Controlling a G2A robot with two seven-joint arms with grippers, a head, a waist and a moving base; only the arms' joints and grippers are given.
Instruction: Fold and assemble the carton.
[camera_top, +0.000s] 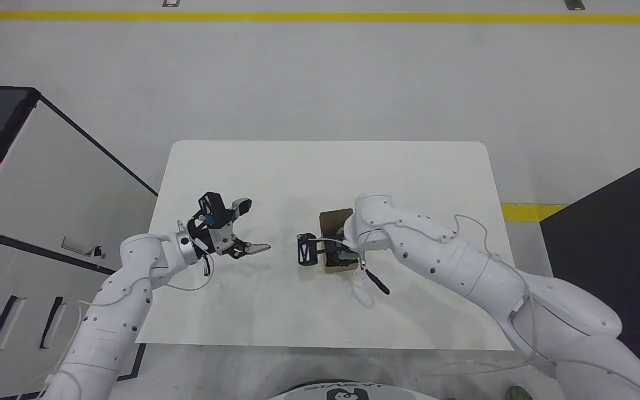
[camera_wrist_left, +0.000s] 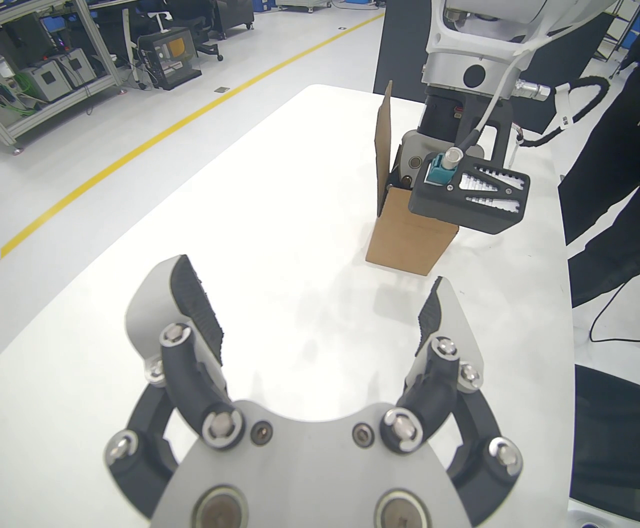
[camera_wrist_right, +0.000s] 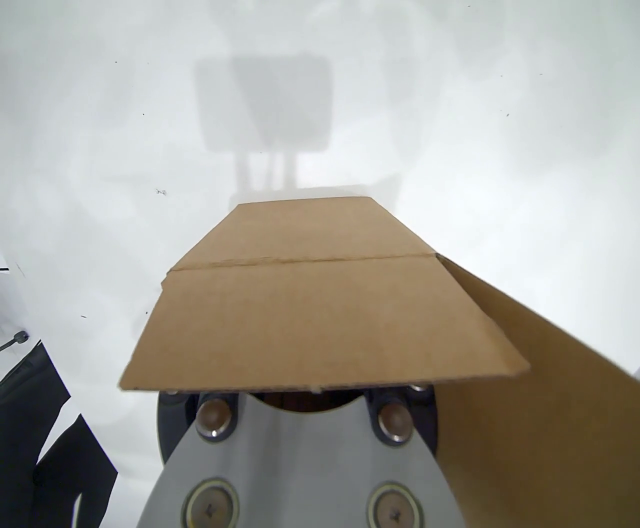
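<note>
Spread wide and empty, the left gripper (camera_wrist_left: 315, 282) hovers over the white table (camera_wrist_left: 240, 210), left of the brown cardboard carton (camera_wrist_left: 407, 237). It stands upright mid-table, long axis vertical, one flap raised. The right gripper (camera_wrist_left: 403, 174) sits in its top, grip impossible to tell.

white table (camera_top: 420, 170), pale grey floor (camera_top: 300, 80), yellow floor line (camera_top: 320, 17), equipment racks (camera_wrist_left: 50, 70) behind

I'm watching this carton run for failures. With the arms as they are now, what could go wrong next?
1. The carton stands on the table, and the left gripper, jaws open, is apart from it, not bracing it; a push from the right arm might slide or tip it.
2. The upright flap beside that arm's wrist could snag or crease.
</note>
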